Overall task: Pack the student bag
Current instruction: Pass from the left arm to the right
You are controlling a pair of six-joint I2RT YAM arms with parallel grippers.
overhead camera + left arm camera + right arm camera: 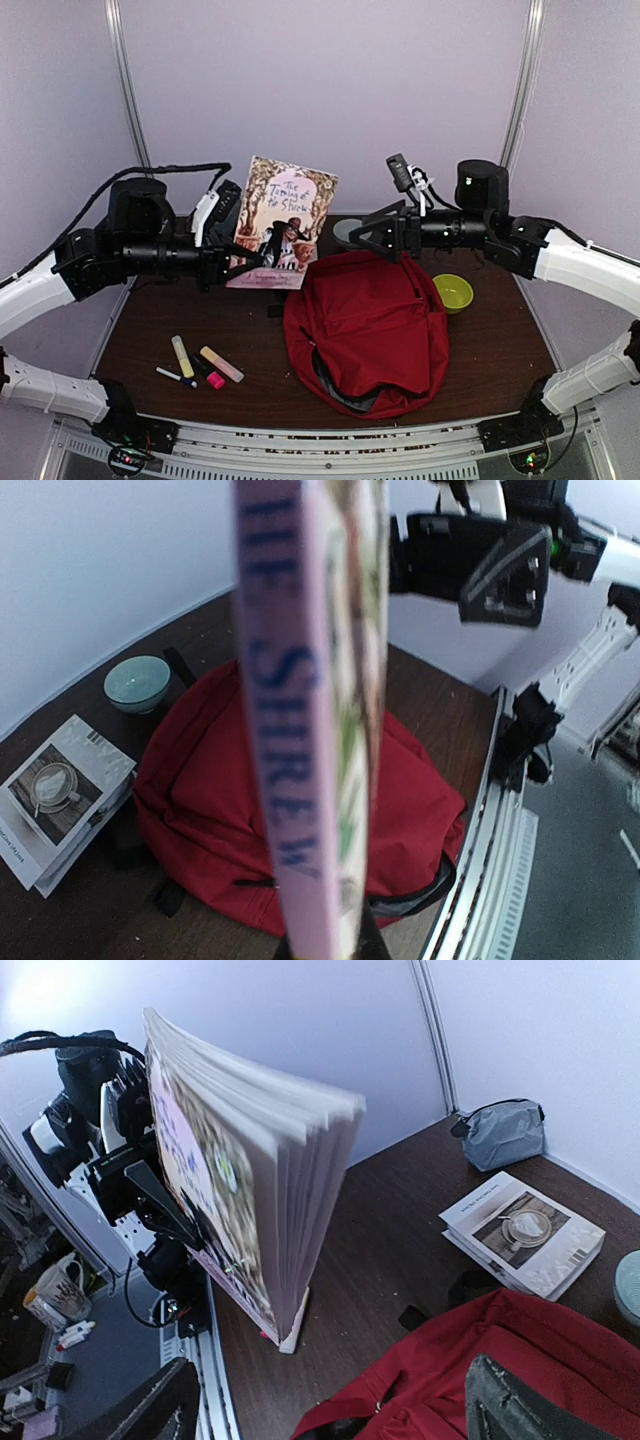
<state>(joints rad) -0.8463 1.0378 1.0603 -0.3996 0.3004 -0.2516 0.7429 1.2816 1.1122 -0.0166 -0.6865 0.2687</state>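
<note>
The student bag (370, 325), a large red backpack, lies on the table right of centre, its grey-lined mouth toward the near edge. It also fills the lower part of the left wrist view as the bag (200, 800). A paperback book (285, 220) titled The Taming of the Shrew stands upright left of the bag, with my left gripper (248, 262) shut on its left edge. In the left wrist view its spine (290, 730) runs up from my left gripper (325, 945). My right gripper (352, 238) hangs open just right of the book, above the bag's far edge; its fingers (150, 1415) hold nothing.
Two highlighters (181, 355), a pink marker (215, 380) and a pen (175, 376) lie at the front left. A green bowl (453, 292) sits right of the bag. Magazines (525, 1230), a grey-blue pouch (505, 1132) and a teal bowl (137, 683) are near the back wall.
</note>
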